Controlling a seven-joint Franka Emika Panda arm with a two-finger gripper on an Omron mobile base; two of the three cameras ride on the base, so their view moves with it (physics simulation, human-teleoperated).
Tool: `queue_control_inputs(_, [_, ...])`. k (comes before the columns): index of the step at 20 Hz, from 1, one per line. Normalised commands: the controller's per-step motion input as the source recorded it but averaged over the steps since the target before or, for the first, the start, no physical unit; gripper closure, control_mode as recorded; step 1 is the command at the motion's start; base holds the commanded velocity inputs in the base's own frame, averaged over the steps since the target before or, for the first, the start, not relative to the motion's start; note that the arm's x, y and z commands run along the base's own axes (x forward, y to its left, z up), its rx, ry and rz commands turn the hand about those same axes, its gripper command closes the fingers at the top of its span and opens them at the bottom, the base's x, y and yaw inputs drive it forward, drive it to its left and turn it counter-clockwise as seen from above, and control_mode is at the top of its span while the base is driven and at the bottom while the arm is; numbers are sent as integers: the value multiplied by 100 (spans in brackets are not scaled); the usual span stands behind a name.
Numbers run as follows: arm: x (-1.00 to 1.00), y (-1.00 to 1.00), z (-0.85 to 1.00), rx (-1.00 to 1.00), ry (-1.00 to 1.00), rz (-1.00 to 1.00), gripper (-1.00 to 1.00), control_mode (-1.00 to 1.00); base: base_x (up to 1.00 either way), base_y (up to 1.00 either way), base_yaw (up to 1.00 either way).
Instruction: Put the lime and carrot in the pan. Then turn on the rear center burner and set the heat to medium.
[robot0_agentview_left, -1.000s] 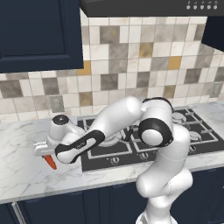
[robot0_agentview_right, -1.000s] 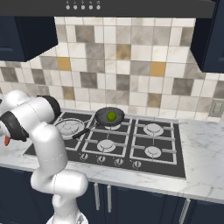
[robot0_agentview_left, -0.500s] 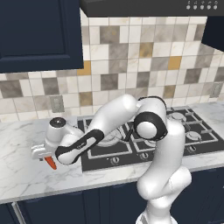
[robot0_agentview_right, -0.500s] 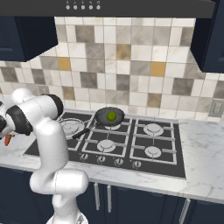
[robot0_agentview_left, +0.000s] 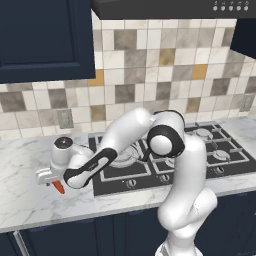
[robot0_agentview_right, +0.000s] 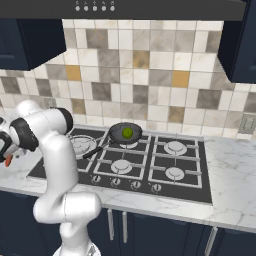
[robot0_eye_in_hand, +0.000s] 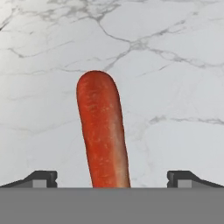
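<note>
Reached far out to the left of the cooktop (robot0_agentview_left: 165, 155), low over the white marble worktop (robot0_agentview_left: 30, 200), with the gripper (robot0_agentview_left: 52, 182) near the front edge. Fingers spread wide apart in the hand view, one dark tip (robot0_eye_in_hand: 41, 178) at each lower corner, clear of the carrot (robot0_eye_in_hand: 103, 135) lying between them on the marble and running straight away from the camera, rounded end farthest. Not closed on anything. Only the carrot's orange-red tip (robot0_agentview_left: 59, 187) peeking out below the hand in the left base view; a sliver of it (robot0_agentview_right: 8, 160) at the far left edge of the right base view, beside the dark wrist.

Well apart from all this, on the light grey grates toward the back of the cooktop (robot0_agentview_right: 150, 165), the pan (robot0_agentview_right: 125, 133) with the lime (robot0_agentview_right: 128, 132) already sitting inside it, long thin handle pointing forward and left toward the large silver burner (robot0_agentview_right: 82, 145). Knobs (robot0_agentview_right: 135, 185) lined along the cooktop's front strip. Tiled backsplash (robot0_agentview_right: 140, 85) behind, dark blue cabinets (robot0_agentview_left: 45, 40) above.
</note>
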Motion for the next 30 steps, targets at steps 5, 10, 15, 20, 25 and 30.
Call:
queue_control_inputs(5, [5, 2, -25, -2, 0, 0, -100, -100, 0, 0, 0])
queue_control_inputs(10, [6, 1, -16, -1, 0, 0, -100, -100, 0, 0, 0])
queue_control_inputs(15, [2, 0, -4, 0, 0, 0, -100, -100, 0, 0, 0])
queue_control_inputs(20, [0, 0, 0, 0, 0, 0, 100, -100, 0, 0, 0])
queue_control_inputs(25, [0, 0, 0, 0, 0, 0, 100, -100, 0, 0, 0])
queue_control_inputs(30, [-12, -31, 12, 1, -7, 0, 100, -100, 0, 0, 0])
